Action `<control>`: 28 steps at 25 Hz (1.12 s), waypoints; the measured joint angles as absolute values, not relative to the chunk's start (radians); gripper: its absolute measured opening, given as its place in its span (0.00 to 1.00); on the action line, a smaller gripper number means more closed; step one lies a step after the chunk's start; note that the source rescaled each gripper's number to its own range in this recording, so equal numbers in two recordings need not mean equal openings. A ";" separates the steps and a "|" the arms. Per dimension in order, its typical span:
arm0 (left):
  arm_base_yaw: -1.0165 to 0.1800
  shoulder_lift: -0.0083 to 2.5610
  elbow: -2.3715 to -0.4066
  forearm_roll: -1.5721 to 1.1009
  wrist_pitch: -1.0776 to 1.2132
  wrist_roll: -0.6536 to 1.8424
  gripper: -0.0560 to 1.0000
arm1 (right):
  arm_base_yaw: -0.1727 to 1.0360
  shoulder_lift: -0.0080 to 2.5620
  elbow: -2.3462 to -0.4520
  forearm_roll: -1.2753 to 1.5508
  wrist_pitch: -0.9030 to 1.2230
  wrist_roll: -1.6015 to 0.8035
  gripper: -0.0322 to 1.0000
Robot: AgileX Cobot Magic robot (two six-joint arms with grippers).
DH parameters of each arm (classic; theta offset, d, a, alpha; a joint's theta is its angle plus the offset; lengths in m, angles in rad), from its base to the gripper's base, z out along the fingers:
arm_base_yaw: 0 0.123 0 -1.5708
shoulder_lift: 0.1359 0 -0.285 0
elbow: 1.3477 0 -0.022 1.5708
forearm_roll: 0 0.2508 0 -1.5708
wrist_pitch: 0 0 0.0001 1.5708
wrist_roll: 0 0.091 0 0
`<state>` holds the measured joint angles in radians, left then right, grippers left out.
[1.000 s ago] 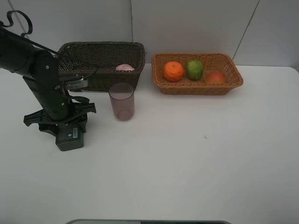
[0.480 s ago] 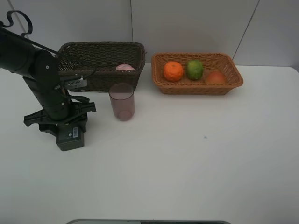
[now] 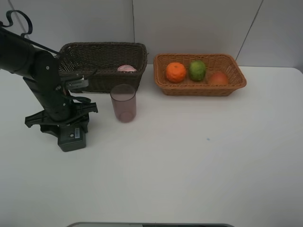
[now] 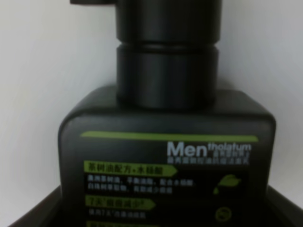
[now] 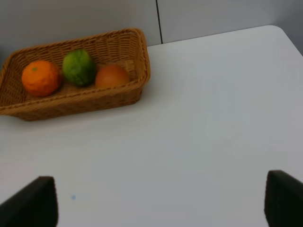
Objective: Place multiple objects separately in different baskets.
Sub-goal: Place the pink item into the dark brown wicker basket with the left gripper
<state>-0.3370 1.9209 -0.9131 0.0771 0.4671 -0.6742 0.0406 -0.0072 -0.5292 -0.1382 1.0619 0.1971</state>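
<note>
The black flask lies low at the table's left, and my left gripper comes down on it from above, its jaws closed wide on the flask's sides. In the left wrist view the flask fills the picture, with a dark finger against each lower side. A translucent pink cup stands upright in front of the dark brown basket, where something pink shows. The tan basket holds the orange, the green fruit and the peach. My right gripper is open and holds nothing.
The two baskets stand side by side along the back wall. The left arm leans in from the left edge, close to the dark basket's front. The right wrist view shows white table in front of the tan basket.
The left gripper and the flask have shifted together very slightly to the right and up. Nothing else has moved.
</note>
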 joint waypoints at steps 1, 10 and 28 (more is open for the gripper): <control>-0.337 1.907 -0.913 0.077 0.466 -0.664 0.83 | 0.041 -0.007 -0.529 -0.138 1.062 0.197 0.95; -0.337 1.619 -0.912 0.077 0.463 -0.467 0.83 | 0.041 -0.007 -0.529 -0.138 1.062 0.197 0.95; -0.321 1.577 -1.001 0.084 -0.211 -0.127 0.83 | 0.041 -0.007 -0.529 -0.138 1.062 0.198 0.95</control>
<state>-0.3206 1.5765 -1.0012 0.0839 -0.2108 -0.1269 0.0406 -0.0072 -0.5292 -0.1382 1.0619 0.1980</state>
